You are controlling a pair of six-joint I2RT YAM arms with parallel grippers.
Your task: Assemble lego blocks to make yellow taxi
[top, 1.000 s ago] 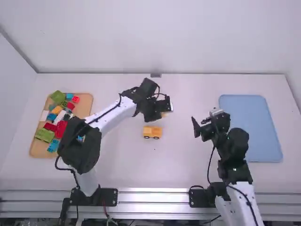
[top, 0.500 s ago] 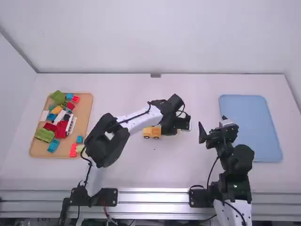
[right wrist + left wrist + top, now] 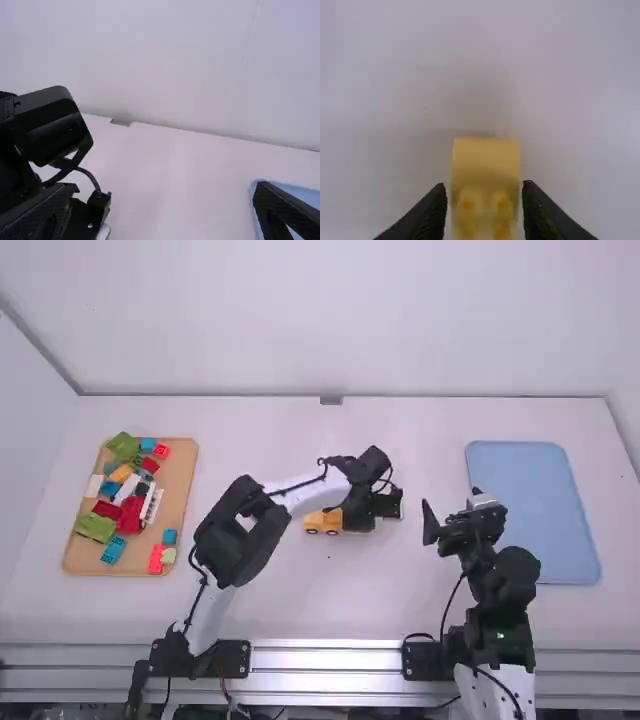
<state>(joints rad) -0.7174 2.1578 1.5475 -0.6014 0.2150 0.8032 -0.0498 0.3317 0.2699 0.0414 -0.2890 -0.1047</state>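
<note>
Sitting on the white worktop (image 3: 300, 605), a yellow plastic wheeled base (image 3: 322, 523) lies just left of the left hand (image 3: 362, 521), which is letting go of a yellow studded block (image 3: 486, 167) between its fingertips. Farther right, the right hand (image 3: 452, 516) holds its fingers wide apart.

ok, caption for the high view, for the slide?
Yellow taxi build: left tool by the wheeled yellow piece, tan tray of bricks on one side, blue tray on the other.
</note>
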